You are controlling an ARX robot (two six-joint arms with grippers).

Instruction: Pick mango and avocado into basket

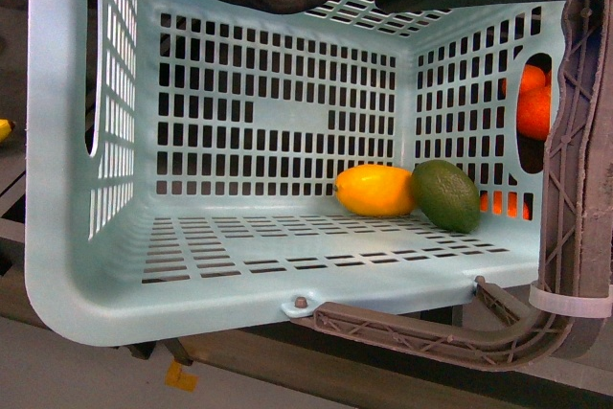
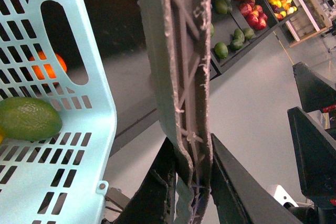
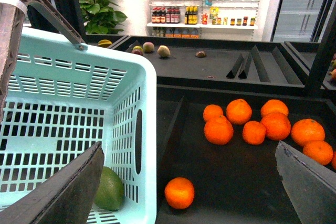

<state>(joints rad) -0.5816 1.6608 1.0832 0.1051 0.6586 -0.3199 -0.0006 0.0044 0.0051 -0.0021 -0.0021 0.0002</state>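
Two fruits, the mango (image 1: 374,190) and the avocado (image 1: 446,194), lie touching each other inside the basket (image 1: 57,189), in its corner. The left claw (image 2: 191,182) is closed on the grey-brown handle (image 2: 181,77) of the basket. The right claw (image 3: 189,182) is wide open and holds nothing, above the oranges (image 3: 239,111).

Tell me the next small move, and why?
Probably just hold the basket steady: the mango and avocado already lie touching inside it, the left gripper is clamped on its handle, and the right gripper is open, holding nothing.
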